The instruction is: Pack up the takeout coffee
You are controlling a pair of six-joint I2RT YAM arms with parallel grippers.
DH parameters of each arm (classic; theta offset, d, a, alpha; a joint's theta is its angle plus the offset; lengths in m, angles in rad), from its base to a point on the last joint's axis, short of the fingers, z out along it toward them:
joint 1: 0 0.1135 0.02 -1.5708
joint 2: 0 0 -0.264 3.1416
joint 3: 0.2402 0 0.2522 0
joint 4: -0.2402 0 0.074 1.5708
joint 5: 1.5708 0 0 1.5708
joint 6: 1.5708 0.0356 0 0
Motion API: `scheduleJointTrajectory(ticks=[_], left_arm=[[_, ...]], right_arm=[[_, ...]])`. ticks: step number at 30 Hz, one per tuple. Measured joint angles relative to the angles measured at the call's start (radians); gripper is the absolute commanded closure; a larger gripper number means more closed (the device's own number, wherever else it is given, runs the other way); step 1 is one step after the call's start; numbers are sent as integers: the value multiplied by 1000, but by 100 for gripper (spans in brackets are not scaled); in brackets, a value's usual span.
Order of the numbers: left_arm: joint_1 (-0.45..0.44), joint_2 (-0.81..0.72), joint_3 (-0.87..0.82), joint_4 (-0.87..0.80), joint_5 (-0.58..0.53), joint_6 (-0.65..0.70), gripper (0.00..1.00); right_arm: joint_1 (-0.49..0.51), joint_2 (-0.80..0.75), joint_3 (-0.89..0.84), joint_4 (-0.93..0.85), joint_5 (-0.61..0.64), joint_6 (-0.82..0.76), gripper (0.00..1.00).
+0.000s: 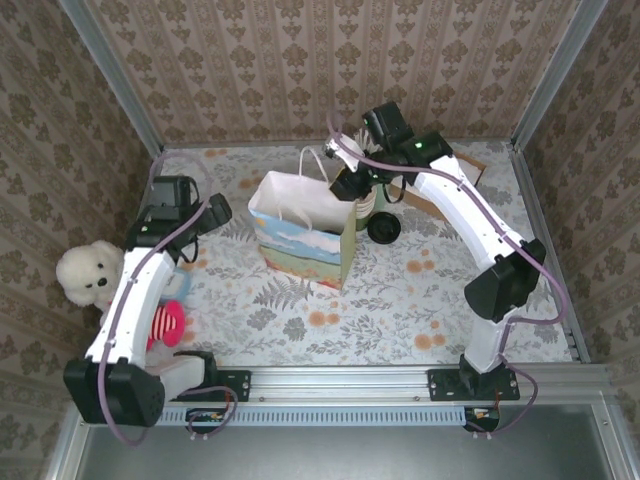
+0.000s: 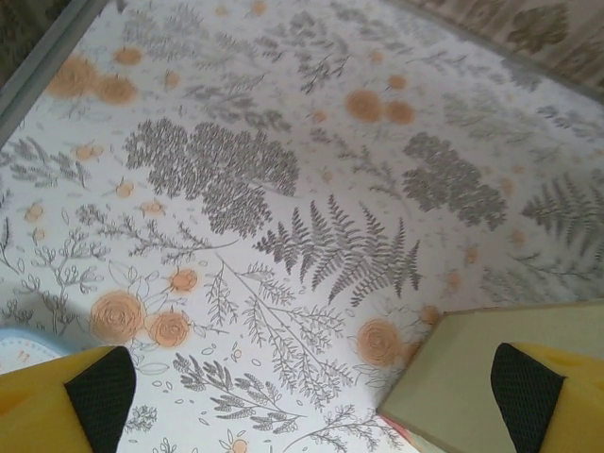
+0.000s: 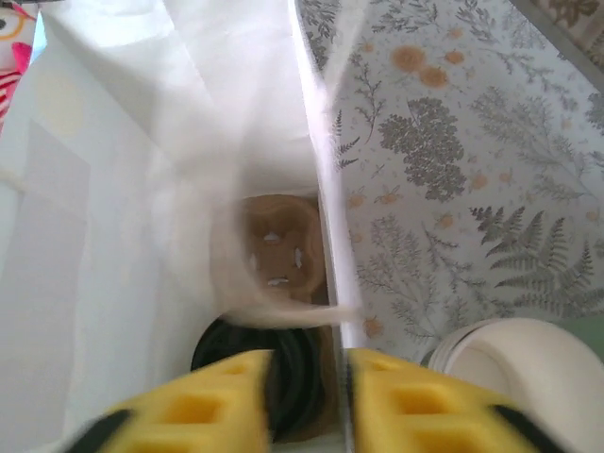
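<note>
Nearest, the left claw (image 2: 311, 401) hangs over the floral-patterned table (image 2: 283, 189), its jaws spread wide around nothing, just beside the white paper gift bag (image 1: 300, 235) with a landscape print. Farther back, the right claw (image 3: 310, 370) dips into the bag's open top, jaws narrowly apart. Just beneath them, inside the bag, sits the takeout coffee (image 3: 226, 342), its round black plastic lid showing.

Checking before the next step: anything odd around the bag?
Yes. The paper bag's side wall runs between the right gripper's fingers, one inside and one outside, so it may snag. Blur hides whether they touch it.
</note>
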Motion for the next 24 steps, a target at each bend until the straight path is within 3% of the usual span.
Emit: scheduleJointTrajectory(ticks=[2,3,4,5,10,13,18,20,24], left_arm=[[0,69,0,22,8,-16,0],[0,109,-1,33,17,-25,0],[0,149,-2,44,28,-35,0],[0,181,-6,56,42,-44,0],[-8,259,-79,91,100,-106,0],[-39,258,-124,92,122,-142,0],[-117,256,-160,87,142,-185,0],[-133,246,-187,92,152,-209,0],[-175,223,-223,80,158,-255,0]], right_arm=[[-1,-3,10,2,19,39,28],[-1,-14,-1,16,35,72,20],[-1,-42,-40,50,53,117,2],[-1,-75,-90,81,72,169,0],[-35,-415,-553,296,130,558,0],[-61,-554,-696,355,130,768,0],[-114,-590,-724,421,150,971,0],[-155,-584,-724,452,154,990,0],[-207,-480,-635,446,216,929,10]])
